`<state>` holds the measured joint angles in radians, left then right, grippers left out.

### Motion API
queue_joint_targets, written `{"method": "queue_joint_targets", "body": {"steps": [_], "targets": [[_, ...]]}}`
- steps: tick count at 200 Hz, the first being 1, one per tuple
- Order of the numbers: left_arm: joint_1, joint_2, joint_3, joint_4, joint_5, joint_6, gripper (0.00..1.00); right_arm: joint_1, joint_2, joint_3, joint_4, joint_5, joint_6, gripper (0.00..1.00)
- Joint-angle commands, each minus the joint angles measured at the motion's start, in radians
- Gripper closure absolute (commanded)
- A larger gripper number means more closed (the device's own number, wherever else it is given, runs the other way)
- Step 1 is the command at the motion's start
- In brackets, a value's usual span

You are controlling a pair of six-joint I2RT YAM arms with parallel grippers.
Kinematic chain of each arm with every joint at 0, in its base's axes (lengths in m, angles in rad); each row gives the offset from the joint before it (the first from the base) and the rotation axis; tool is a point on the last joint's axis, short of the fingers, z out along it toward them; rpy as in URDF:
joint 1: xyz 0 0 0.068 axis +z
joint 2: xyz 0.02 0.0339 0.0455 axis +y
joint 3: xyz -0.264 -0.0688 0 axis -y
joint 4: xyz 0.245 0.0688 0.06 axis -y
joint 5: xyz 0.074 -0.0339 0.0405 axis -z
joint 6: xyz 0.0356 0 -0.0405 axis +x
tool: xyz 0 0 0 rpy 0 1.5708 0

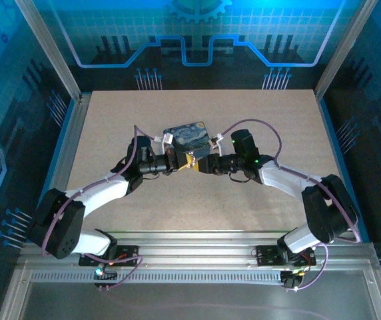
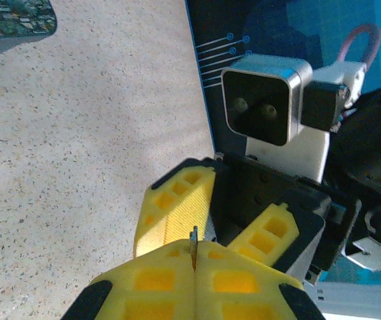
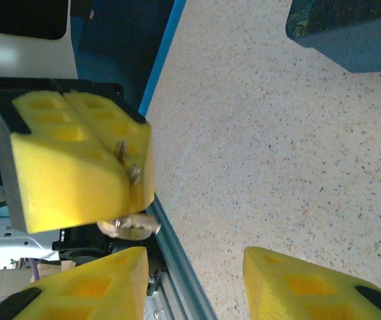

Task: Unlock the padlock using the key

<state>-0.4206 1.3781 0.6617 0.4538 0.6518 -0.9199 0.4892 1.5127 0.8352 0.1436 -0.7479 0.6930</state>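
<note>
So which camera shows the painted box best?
Top external: the box shows its painted top almost whole. The left wrist and right wrist views each catch one corner at the frame edge.

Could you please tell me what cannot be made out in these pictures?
Left wrist: most of the key, buried in the shut left gripper.
Right wrist: the padlock, blurred and half behind that gripper's fingers; shackle state unclear.
Top view: both, too small beside the box.
</note>
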Motion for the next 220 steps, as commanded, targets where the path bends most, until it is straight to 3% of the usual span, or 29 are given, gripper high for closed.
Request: {"method": "queue_joint_targets", "body": {"steps": [1,81,115,185,220], "targets": [[0.01,0.013,0.029,0.028,0.053,0.039,1.0,-0.022,0.018,-0.009,0.084,-0.053,0.017,0.6],[0.01,0.034,0.036,0.08,0.087,0.002,1.0,-0.039,0.04,-0.017,0.223,-0.083,0.096,0.64],[0.009,0.04,0.033,0.113,0.096,-0.022,1.0,-0.037,0.042,-0.011,0.231,-0.091,0.104,0.73],[0.01,0.051,0.02,0.172,0.118,-0.063,1.0,-0.038,0.047,-0.023,0.316,-0.095,0.173,0.75],[0.01,0.053,0.015,0.2,0.125,-0.084,1.0,-0.034,0.046,-0.023,0.363,-0.102,0.206,0.83]]}}
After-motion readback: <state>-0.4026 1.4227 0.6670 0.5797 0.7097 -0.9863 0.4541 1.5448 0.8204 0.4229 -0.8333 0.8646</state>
